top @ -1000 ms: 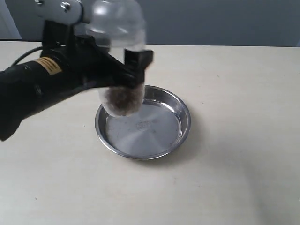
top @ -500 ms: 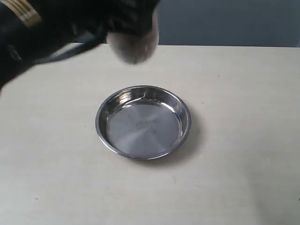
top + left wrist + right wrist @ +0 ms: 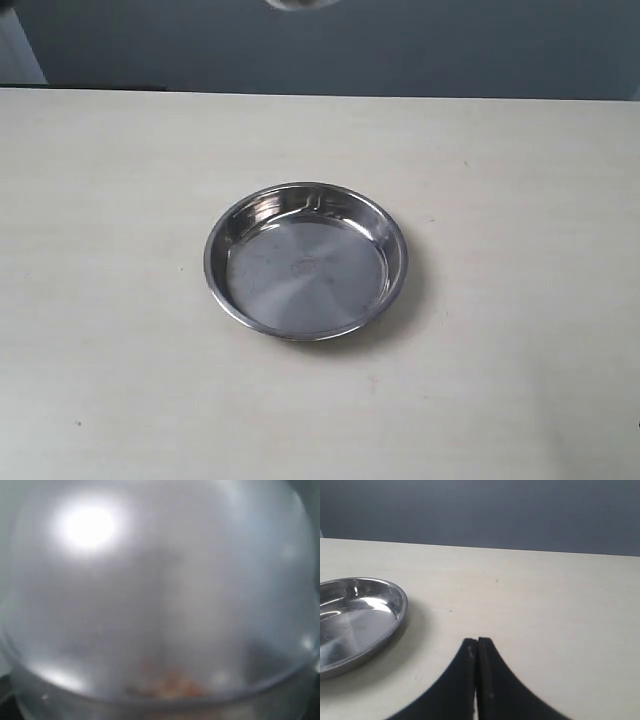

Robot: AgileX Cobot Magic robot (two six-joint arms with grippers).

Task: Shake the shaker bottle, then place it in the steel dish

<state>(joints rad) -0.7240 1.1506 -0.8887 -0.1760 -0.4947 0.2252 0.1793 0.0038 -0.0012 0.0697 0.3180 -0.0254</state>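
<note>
The steel dish [image 3: 208, 262] lies on the table's middle with nothing in it; a small stamped mark shows at its centre. Only a blurred sliver of the shaker bottle [image 3: 300, 4] shows at the top edge of the exterior view, high above the table. In the left wrist view the bottle's frosted dome [image 3: 160, 605] fills the picture, with brown granules [image 3: 170, 685] low inside it. It hides the left gripper's fingers, which carry it in the air. My right gripper [image 3: 477, 642] is shut on nothing, low over the table beside the dish [image 3: 400, 611].
The pale table top [image 3: 520, 300] runs back to a grey-blue wall [image 3: 450, 40]. Neither arm appears in the exterior view.
The left arm has swung the bottle upward, from just over the dish to almost out of the exterior view's top edge. The dish has not moved.
</note>
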